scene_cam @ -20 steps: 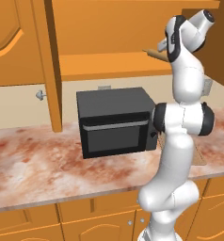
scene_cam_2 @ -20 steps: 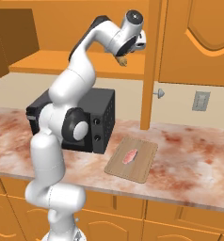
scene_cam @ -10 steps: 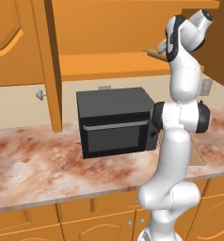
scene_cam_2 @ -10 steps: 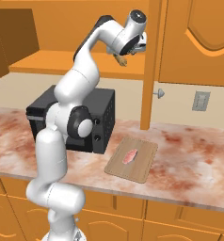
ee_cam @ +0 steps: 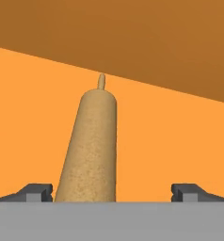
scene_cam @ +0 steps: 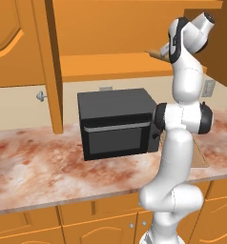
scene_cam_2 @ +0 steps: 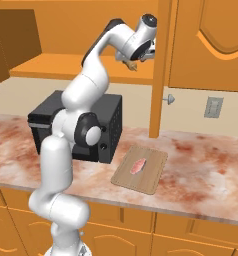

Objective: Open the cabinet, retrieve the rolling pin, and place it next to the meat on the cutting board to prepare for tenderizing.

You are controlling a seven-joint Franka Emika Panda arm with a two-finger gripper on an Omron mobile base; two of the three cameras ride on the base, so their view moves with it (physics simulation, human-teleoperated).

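The cabinet (scene_cam: 106,64) stands open, one door (scene_cam: 51,62) swung out edge-on. On its shelf (scene_cam_2: 56,65) lies the rolling pin (ee_cam: 92,146), a light-brown cylinder pointing away from the hand, its far knob at the top. My gripper (ee_cam: 112,191) is open, and the pin's near end sits between the fingertips (ee_cam: 38,190), close to the left one. From the base, the gripper (scene_cam_2: 141,55) hangs over the pin (scene_cam_2: 132,65) at the shelf's front. The pin's tip (scene_cam: 156,52) pokes out beside the gripper (scene_cam: 165,51). The meat (scene_cam_2: 139,165) rests on the cutting board (scene_cam_2: 151,175).
A black microwave (scene_cam: 118,124) stands on the reddish marbled counter (scene_cam: 34,162) under the shelf, left of the board. The other cabinet door (scene_cam_2: 211,40) hangs to the right. A wall outlet (scene_cam_2: 213,106) sits behind the counter. Base cabinets run below.
The hand has edged slightly further toward the rolling pin on the shelf. Its jaws stay wide apart, and nothing else has moved.
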